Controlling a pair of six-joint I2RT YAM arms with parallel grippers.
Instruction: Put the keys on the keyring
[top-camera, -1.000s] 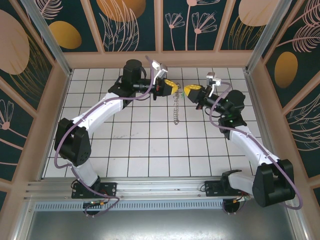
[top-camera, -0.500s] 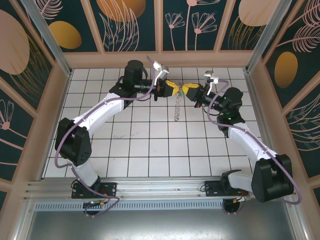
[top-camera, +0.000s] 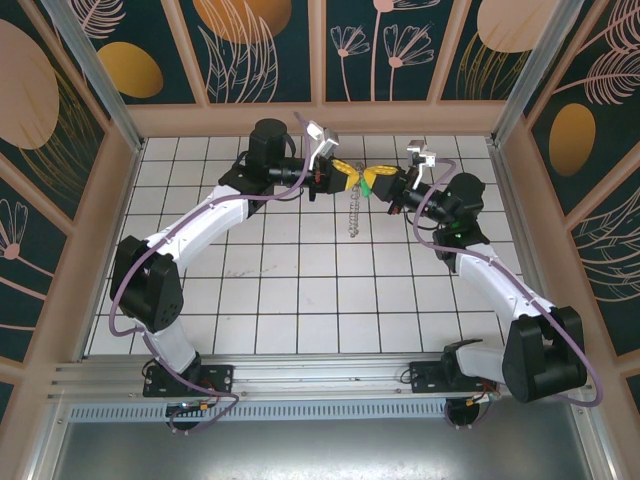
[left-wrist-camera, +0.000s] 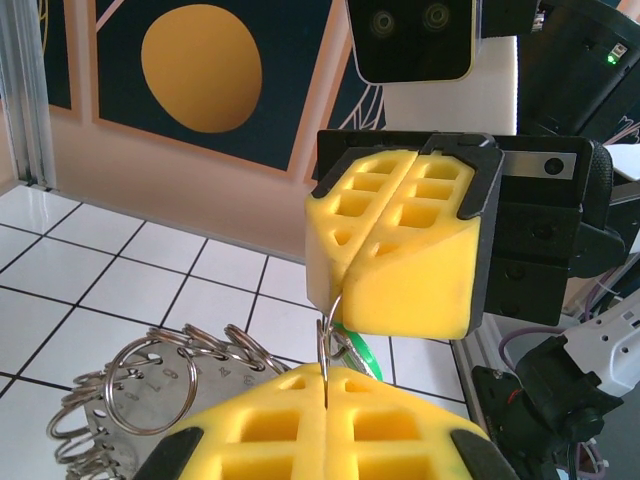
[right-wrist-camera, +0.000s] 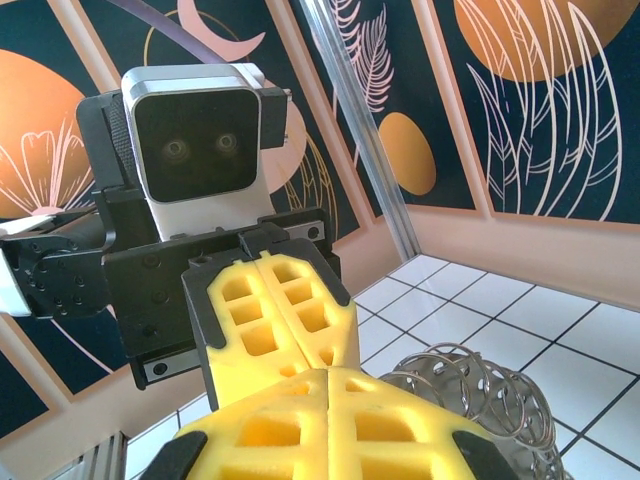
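High over the far middle of the floor, my left gripper (top-camera: 349, 177) and right gripper (top-camera: 379, 182) meet tip to tip. In the left wrist view my left gripper (left-wrist-camera: 327, 378) is shut on a thin wire loop of the keyring (left-wrist-camera: 140, 385), whose silvery pieces hang to the left. The keyring (top-camera: 352, 215) dangles below the pads in the top view. My right gripper (left-wrist-camera: 335, 295) faces it, shut, with the key's green head (left-wrist-camera: 362, 352) poking out beneath its pads against the loop. The key's blade is hidden. The right wrist view has the right gripper (right-wrist-camera: 328, 378), the left gripper (right-wrist-camera: 322, 345) and the keyring's rings (right-wrist-camera: 470, 390).
White tiled floor (top-camera: 300, 290) lies under both arms, fenced by patterned walls and a metal post (top-camera: 95, 70) at each far corner. The arms' bases stand at the near rail (top-camera: 320, 375).
My right gripper has moved only slightly left with the green key. The hanging keyring has shifted slightly; the left arm has held still.
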